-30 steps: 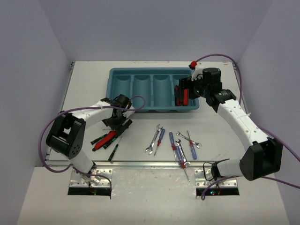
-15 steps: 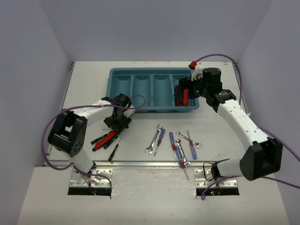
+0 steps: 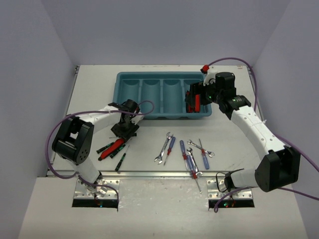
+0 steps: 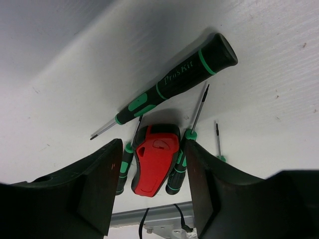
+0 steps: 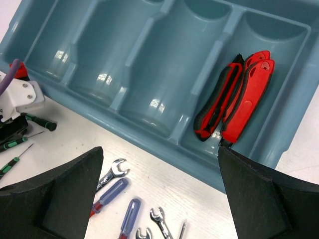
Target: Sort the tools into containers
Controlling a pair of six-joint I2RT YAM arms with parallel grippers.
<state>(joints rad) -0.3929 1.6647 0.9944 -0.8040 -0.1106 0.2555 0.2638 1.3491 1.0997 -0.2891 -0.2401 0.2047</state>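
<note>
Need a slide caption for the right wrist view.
Open right end effector over teal tray; red utility knives in its end compartment, wrenches and blue screwdrivers outside.

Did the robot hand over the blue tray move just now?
No. The right gripper stays over the right end of the tray, at the same spot against its rim.

Only lettering I can actually read from here is in the left wrist view. It says "ProsKit", printed in pale letters along the dark body of the big black-and-green precision screwdriver (image 4: 169,82) lying on the counter (image 4: 274,74). The word sits between the green band near the fat end and the next green ring. The red utility knife (image 4: 155,159) just below has a small moulded mark, but it's too small for me to read.
</note>
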